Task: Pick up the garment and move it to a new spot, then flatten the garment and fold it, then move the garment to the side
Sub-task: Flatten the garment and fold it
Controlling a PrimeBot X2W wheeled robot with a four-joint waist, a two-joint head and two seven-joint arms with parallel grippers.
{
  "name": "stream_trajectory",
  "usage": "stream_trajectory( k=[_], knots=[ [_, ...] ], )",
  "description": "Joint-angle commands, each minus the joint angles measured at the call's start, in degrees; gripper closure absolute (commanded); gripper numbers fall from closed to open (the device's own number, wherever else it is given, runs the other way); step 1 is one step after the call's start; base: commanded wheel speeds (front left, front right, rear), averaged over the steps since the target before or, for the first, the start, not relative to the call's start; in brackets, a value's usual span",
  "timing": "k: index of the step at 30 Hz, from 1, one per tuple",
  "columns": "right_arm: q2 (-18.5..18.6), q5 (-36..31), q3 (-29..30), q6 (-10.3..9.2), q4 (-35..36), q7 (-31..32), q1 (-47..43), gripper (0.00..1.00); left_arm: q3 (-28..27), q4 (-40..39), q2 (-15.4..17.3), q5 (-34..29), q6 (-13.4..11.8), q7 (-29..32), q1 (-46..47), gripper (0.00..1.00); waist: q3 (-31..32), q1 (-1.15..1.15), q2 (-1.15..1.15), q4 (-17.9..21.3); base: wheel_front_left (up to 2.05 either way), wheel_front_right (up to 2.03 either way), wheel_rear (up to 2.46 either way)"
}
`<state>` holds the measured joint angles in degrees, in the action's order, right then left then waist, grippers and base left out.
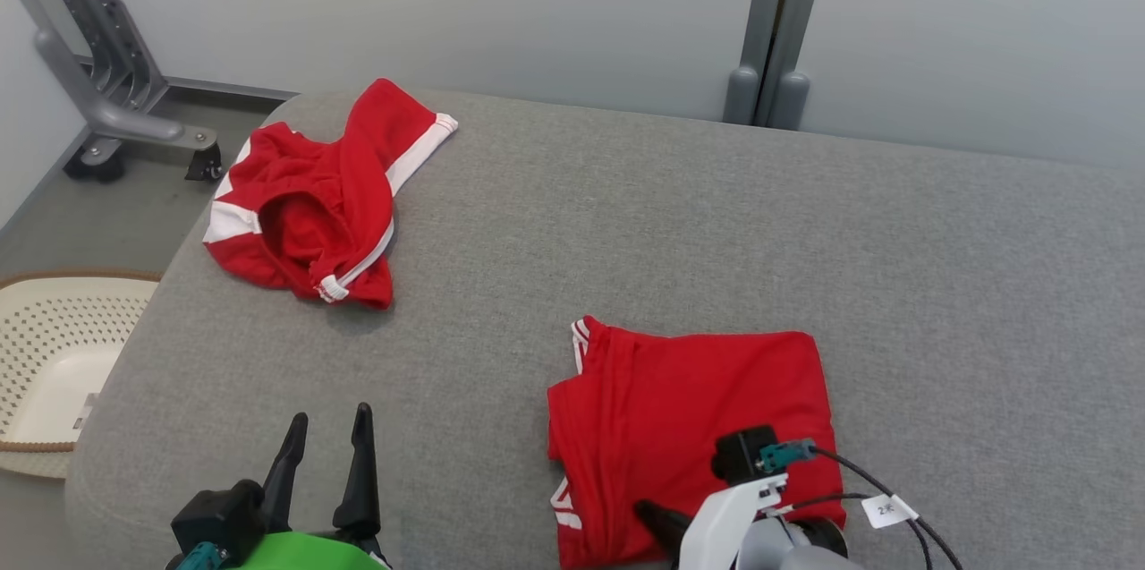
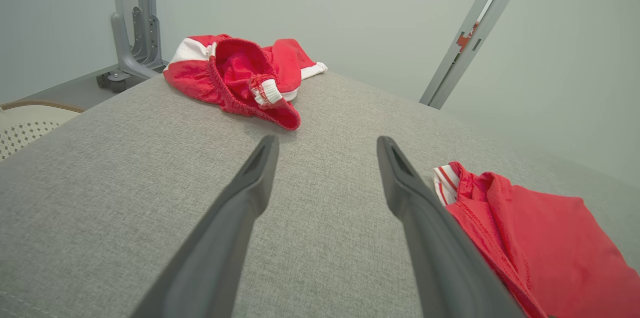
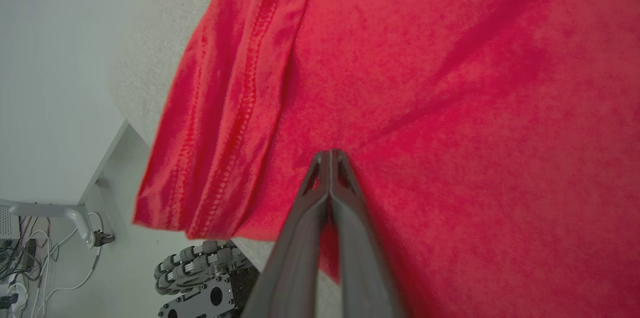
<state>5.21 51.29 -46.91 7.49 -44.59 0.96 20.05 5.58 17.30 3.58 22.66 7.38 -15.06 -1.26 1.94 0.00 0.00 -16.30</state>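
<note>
The garment (image 1: 698, 400), a red shirt with white trim, lies folded into a rough square on the grey padded table (image 1: 716, 221), near its front edge. My right gripper (image 1: 646, 512) comes down on its near left part. In the right wrist view the right gripper (image 3: 330, 153) is shut, tips together on the red cloth (image 3: 450, 83), with creases running out from them. My left gripper (image 1: 329, 418) stands open over bare table, left of the garment (image 2: 550, 238). The left gripper (image 2: 327, 143) holds nothing.
A second red garment with white stripes (image 1: 313, 203) lies crumpled at the table's far left corner. A cream perforated basket (image 1: 54, 355) sits on the floor left of the table. A grey wheeled stand (image 1: 107, 78) is behind it. The robot's wheeled base (image 3: 200, 258) sits below the table's edge.
</note>
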Motion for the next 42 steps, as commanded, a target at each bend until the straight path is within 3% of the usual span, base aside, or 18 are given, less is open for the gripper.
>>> stream_trajectory(
  k=[1, 8, 13, 14, 15, 16, 17, 18, 19, 24, 29, 35, 42],
  knots=[
    [-0.42, 0.79, -1.12, -0.01, 0.0, 0.39, -0.76, 1.0, -0.05, 0.17, 0.13, 0.19, 0.18, -0.14, 0.85, 0.0, -0.2, 0.0, 0.0, -1.51, 0.0, 0.0, 0.0],
    [-1.9, 3.97, -8.26, -0.01, 4.58, -4.0, 1.81, 1.0, -0.46, -0.13, 0.55, 0.14, 0.18, -0.14, 1.22, 0.0, -0.48, 0.0, 0.0, -2.31, 0.0, 0.0, 0.0],
    [-0.56, 7.03, -8.93, -0.01, 7.68, -9.05, 3.79, 1.0, -0.97, -0.9, 0.44, -0.34, 0.18, -0.14, 0.71, 0.0, -0.4, 0.0, 0.0, -0.49, 0.0, 0.0, 0.0],
    [0.39, 7.36, -8.85, -0.01, 8.39, -10.02, 4.24, 0.86, -1.04, -1.01, 0.4, -0.37, 0.18, -0.14, 0.6, 0.0, -0.34, 0.0, 0.0, 0.04, 0.0, 0.0, 0.0],
    [1.19, 7.69, -8.63, -0.01, 9.05, -10.94, 4.63, 0.78, -1.13, -1.1, 0.38, -0.39, 0.18, -0.14, 0.53, 0.0, -0.32, 0.0, 0.0, 0.58, 0.0, 0.0, 0.0],
    [2.3, 7.95, -8.24, -0.01, 9.71, -11.88, 5.09, 0.59, -1.13, -1.25, 0.34, -0.43, 0.18, -0.14, 0.5, 0.0, -0.27, 0.0, 0.0, 1.18, 0.0, 0.0, 0.0],
    [3.3, 8.04, -7.86, -0.01, 10.18, -12.47, 5.39, 0.51, -1.15, -1.38, 0.31, -0.49, 0.18, -0.14, 0.4, 0.0, -0.21, 0.0, 0.0, 1.76, 0.0, 0.0, 0.0],
    [4.62, 7.98, -7.31, -0.01, 10.61, -13.14, 5.75, 0.08, -1.22, -1.52, 0.29, -0.62, 0.18, -0.14, 0.29, 0.0, -0.16, 0.0, 0.0, 2.42, 0.0, 0.0, 0.0],
    [5.65, 7.85, -6.61, -0.01, 10.92, -13.67, 6.11, 0.0, -1.26, -1.68, 0.27, -0.69, 0.18, -0.14, 0.23, 0.0, -0.1, 0.0, 0.0, 2.99, 0.0, 0.0, 0.0],
    [10.92, 6.47, -1.34, -0.01, 13.26, -15.63, 6.88, 0.0, -2.11, -3.12, 0.18, -1.16, 0.18, -0.14, 0.05, 0.0, 0.25, 0.0, 0.0, 6.17, 0.0, 0.0, 0.0],
    [14.94, 1.5, 8.77, -0.01, 17.27, -16.14, 5.37, 0.0, -3.97, -5.22, 0.54, -3.2, 0.18, -0.14, 0.62, 0.0, 0.65, 0.0, 0.0, 8.98, 0.0, 0.0, 0.0],
    [13.63, -12.6, 25.88, -0.01, 24.07, -16.15, -2.39, 0.0, -4.73, -6.76, 0.45, -6.51, 0.17, -0.14, 1.84, 0.0, 0.61, 0.0, 0.0, 11.25, 0.0, 0.0, 0.0],
    [8.48, -25.42, 36.27, -0.01, 28.86, -16.13, -11.95, 0.0, -4.96, -7.39, 0.05, -8.2, 0.17, -0.14, 1.61, 0.0, 0.93, 0.0, 0.0, 13.04, 0.0, 0.0, 0.0]
  ],
)
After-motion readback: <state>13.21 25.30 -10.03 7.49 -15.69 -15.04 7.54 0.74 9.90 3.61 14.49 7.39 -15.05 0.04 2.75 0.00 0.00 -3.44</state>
